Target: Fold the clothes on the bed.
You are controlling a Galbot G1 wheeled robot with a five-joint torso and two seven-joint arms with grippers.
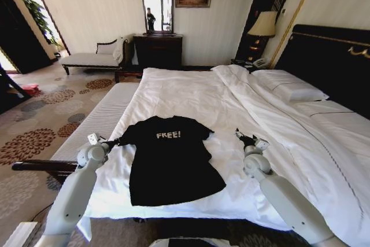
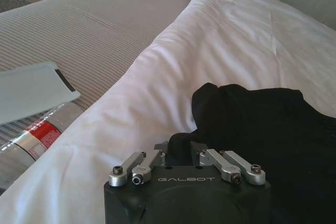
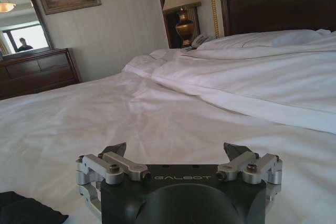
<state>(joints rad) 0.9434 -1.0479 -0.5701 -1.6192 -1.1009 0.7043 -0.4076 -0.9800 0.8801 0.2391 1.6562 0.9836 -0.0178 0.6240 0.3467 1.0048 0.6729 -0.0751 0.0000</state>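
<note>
A black T-shirt (image 1: pixel 173 160) with white "FREE!" lettering lies flat and spread out near the foot of the bed (image 1: pixel 191 93), collar toward the far wall. My left gripper (image 1: pixel 115 141) is at the shirt's left sleeve. In the left wrist view it (image 2: pixel 178 146) is slightly open at the black sleeve fabric (image 2: pixel 252 124), low on the white sheet (image 2: pixel 210 35). My right gripper (image 1: pixel 245 138) hovers open over bare sheet a little to the right of the shirt's other sleeve. In the right wrist view its jaws (image 3: pixel 176 150) stand wide apart with nothing between them, and a corner of the shirt (image 3: pixel 26 211) shows beside it.
A pale striped bench (image 1: pixel 98 122) runs along the bed's left side, also in the left wrist view (image 2: pixel 79 30). Pillows (image 1: pixel 292 88) and the folded duvet lie by the dark headboard (image 1: pixel 332 62). A chaise (image 1: pixel 92 57), dresser (image 1: pixel 157 49) and lamp (image 1: pixel 263 24) stand by the far wall.
</note>
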